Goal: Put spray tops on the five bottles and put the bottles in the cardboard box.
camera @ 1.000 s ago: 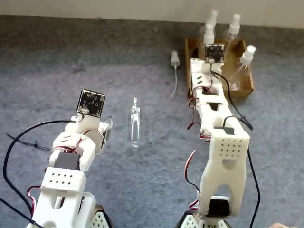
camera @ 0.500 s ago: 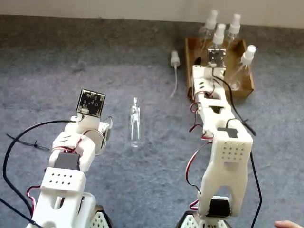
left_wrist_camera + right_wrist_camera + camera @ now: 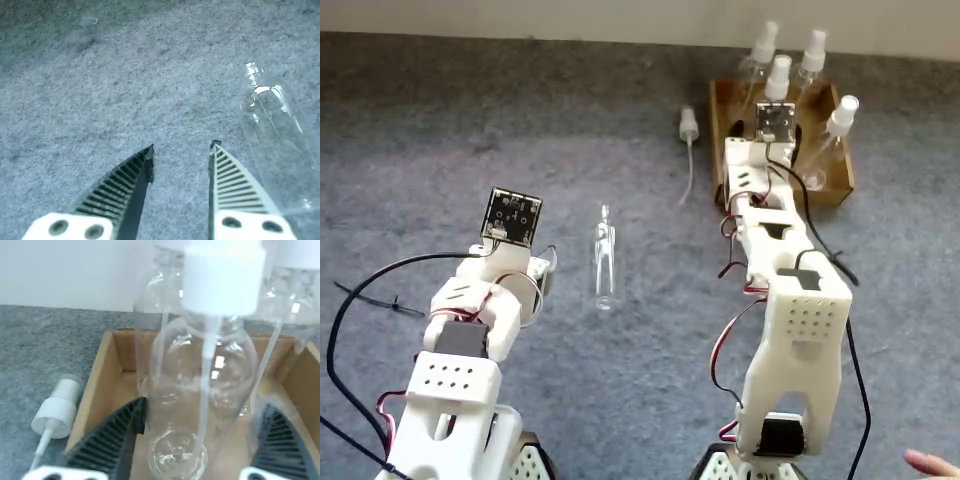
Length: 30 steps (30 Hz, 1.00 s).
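Now we count four topped bottles (image 3: 835, 125) in the box (image 3: 832, 190).
Our right gripper (image 3: 202, 407) gapes around one there; left gripper (image 3: 181, 147) gapes well outside it.

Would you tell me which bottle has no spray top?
The bottle lying flat on the carpet; the four in the cardboard box are capped.

The surface (image 3: 440, 130) was mottled grey, flecked lighter and darker. The cardboard box (image 3: 719, 110) was plain brown, and the bottles (image 3: 817, 152) in it were clear with white spray tops (image 3: 843, 104). The lone bottle (image 3: 606, 265) was clear too, and the loose spray top (image 3: 688, 124) was white with a pale tube. Both arms (image 3: 790, 300) were white, strung with black cables and red wires. The left fingers (image 3: 120, 190) were one black and one white, both ribbed. The right fingers (image 3: 110, 437) were black and ribbed.
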Each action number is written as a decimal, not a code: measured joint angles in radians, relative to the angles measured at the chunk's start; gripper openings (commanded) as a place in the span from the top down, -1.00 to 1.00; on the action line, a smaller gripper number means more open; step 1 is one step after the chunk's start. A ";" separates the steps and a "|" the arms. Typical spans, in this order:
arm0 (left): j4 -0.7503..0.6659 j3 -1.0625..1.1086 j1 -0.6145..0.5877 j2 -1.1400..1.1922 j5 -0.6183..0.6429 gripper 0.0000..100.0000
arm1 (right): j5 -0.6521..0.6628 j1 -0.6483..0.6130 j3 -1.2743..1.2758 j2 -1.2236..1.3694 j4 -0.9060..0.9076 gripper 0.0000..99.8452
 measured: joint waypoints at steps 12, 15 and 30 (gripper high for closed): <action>0.000 0.000 0.000 0.000 0.000 0.64 | 0.000 -0.002 0.011 0.000 -0.215 0.36; 0.000 0.000 0.000 0.000 0.000 0.64 | 0.000 -0.002 0.011 0.000 -0.236 0.36; 0.000 0.000 0.000 0.000 0.000 0.64 | 0.000 -0.002 0.011 0.000 -0.241 0.36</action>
